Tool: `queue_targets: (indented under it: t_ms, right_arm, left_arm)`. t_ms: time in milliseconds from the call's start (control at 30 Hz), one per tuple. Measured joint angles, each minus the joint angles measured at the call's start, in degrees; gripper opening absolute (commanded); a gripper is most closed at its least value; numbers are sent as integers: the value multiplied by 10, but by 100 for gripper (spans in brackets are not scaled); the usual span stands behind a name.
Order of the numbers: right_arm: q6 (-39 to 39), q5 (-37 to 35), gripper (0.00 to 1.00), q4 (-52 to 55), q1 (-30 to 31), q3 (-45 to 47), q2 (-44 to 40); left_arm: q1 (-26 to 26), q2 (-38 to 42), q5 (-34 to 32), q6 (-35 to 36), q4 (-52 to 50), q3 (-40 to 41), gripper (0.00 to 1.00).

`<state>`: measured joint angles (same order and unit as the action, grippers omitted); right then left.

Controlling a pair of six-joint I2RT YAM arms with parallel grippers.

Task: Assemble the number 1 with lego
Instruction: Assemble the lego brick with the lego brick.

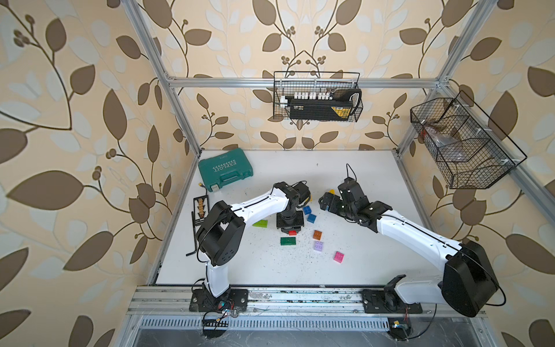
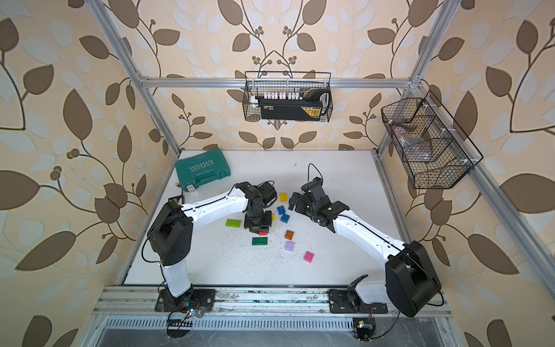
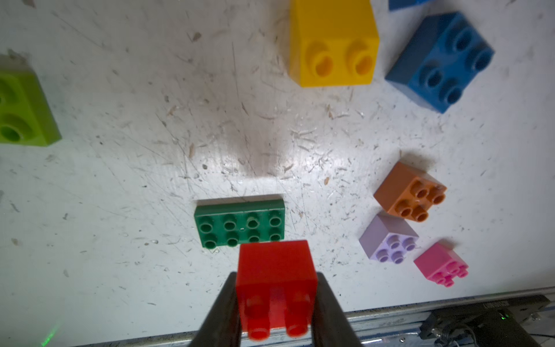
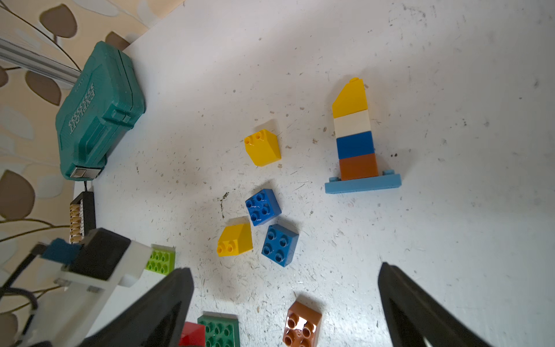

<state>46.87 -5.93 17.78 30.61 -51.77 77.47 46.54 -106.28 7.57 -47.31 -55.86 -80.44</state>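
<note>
My left gripper (image 3: 276, 279) is shut on a red brick (image 3: 274, 267), held just above the table beside a dark green oblong plate (image 3: 240, 223); in a top view the red brick (image 1: 292, 232) peeks out under the wrist. My right gripper (image 4: 285, 267) hangs open with nothing in it over the loose lego. A stack (image 4: 356, 141) of brown, blue, white and yellow slope bricks on a light blue plate lies beyond it. Scattered about are two blue squares (image 4: 262, 206), two yellow slopes (image 4: 262, 147), a lime oblong (image 1: 260, 223), brown (image 1: 317, 234), lilac (image 1: 318, 245) and pink (image 1: 338, 256) bricks.
A teal tool case (image 1: 224, 169) sits at the table's back left corner. A black bit holder (image 1: 200, 208) and a hex key (image 1: 193, 237) lie along the left edge. Wire baskets (image 1: 316, 96) hang on the frame above. A metal rail (image 1: 300, 296) runs along the front.
</note>
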Motion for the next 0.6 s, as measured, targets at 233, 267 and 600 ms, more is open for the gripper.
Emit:
queue_targets:
  t_ms: [233, 267, 600]
  right_arm:
    - [0, 5, 99, 0, 0, 0, -4]
    - [0, 6, 100, 0, 0, 0, -5]
    - [0, 13, 99, 0, -2, 0, -5]
  left_arm:
    - [5, 0, -6, -11, 7, 54, 13]
    - [5, 0, -8, -10, 7, 56, 13]
    - [8, 0, -16, -9, 14, 67, 13]
